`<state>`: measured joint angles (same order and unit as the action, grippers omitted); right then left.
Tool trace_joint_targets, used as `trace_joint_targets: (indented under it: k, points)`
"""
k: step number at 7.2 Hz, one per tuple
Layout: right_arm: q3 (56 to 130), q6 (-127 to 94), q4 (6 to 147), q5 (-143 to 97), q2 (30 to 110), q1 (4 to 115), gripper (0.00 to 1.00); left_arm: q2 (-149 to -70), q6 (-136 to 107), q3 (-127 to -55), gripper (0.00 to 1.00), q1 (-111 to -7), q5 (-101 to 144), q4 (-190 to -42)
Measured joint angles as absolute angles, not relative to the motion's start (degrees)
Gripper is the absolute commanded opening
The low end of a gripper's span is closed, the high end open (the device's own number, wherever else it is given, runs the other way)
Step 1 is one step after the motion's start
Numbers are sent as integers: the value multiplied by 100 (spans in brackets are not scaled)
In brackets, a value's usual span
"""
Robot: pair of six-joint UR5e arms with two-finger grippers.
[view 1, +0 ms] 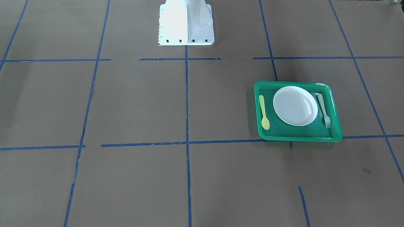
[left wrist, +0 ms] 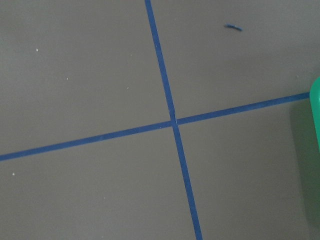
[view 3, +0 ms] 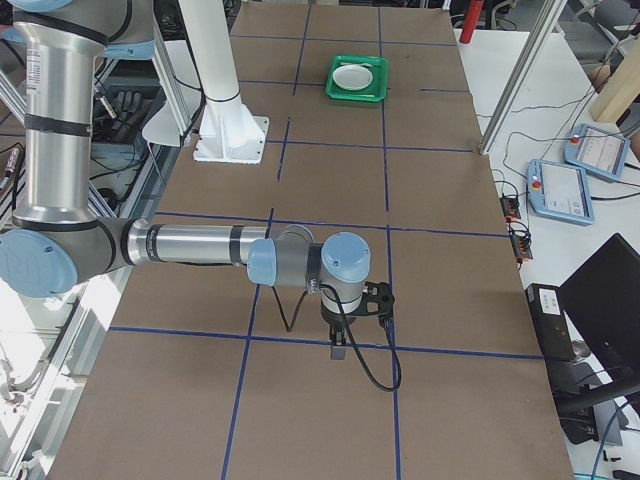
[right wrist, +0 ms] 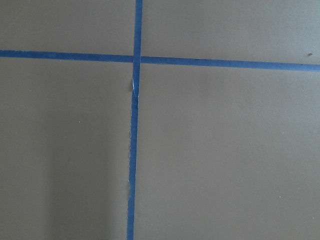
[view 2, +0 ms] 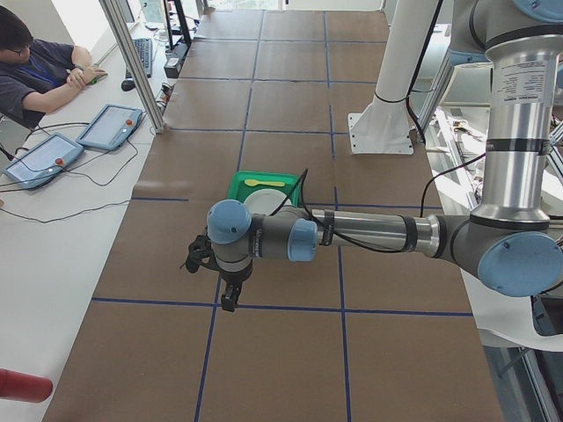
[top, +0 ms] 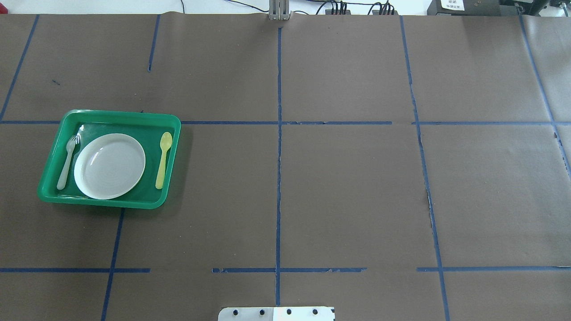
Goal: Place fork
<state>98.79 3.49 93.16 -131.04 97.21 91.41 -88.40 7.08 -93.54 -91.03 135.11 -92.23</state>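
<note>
The pale white-grey fork [top: 67, 162] lies flat in the green tray [top: 102, 203], on the left of the white plate [top: 109, 166] in the overhead view, tines pointing away from the robot. In the front-facing view the fork [view 1: 324, 110] is right of the plate [view 1: 295, 105] inside the tray [view 1: 300, 137]. My left gripper [view 2: 228, 299] hangs over bare table, nearer the camera than the tray, in the exterior left view. My right gripper [view 3: 338, 350] hangs over the table far from the tray [view 3: 358, 78]. I cannot tell whether either is open or shut. Neither holds anything visible.
A yellow spoon [top: 163, 159] lies in the tray on the plate's other side. The brown table is marked with blue tape lines. The white robot base [view 1: 186, 23] stands at the table's edge. The tray's corner [left wrist: 316, 115] shows in the left wrist view. An operator [view 2: 40, 75] sits beside the table.
</note>
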Motion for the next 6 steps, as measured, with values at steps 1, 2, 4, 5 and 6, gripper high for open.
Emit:
trace_joint_targets:
  k: [1, 2, 4, 5, 6]
  points:
    - [9879, 351, 9316, -13105, 9721, 9141, 100, -8789, 701, -9322, 100, -9128, 13535, -9217]
    - [9879, 351, 9316, -13104, 9721, 9141, 100, -8751, 697, -9298, 100, -9138, 13537, -9213]
    - [9879, 348, 9316, -13105, 9721, 9141, 100, -8709, 695, -9269, 100, -9142, 13528, -9211]
    - [9879, 349, 9317, -13104, 9721, 9141, 100, -8698, 694, -9256, 100, -9142, 13527, -9211]
    - [9879, 351, 9316, -13104, 9721, 9141, 100, -8684, 694, -9248, 100, -9143, 13527, -9211]
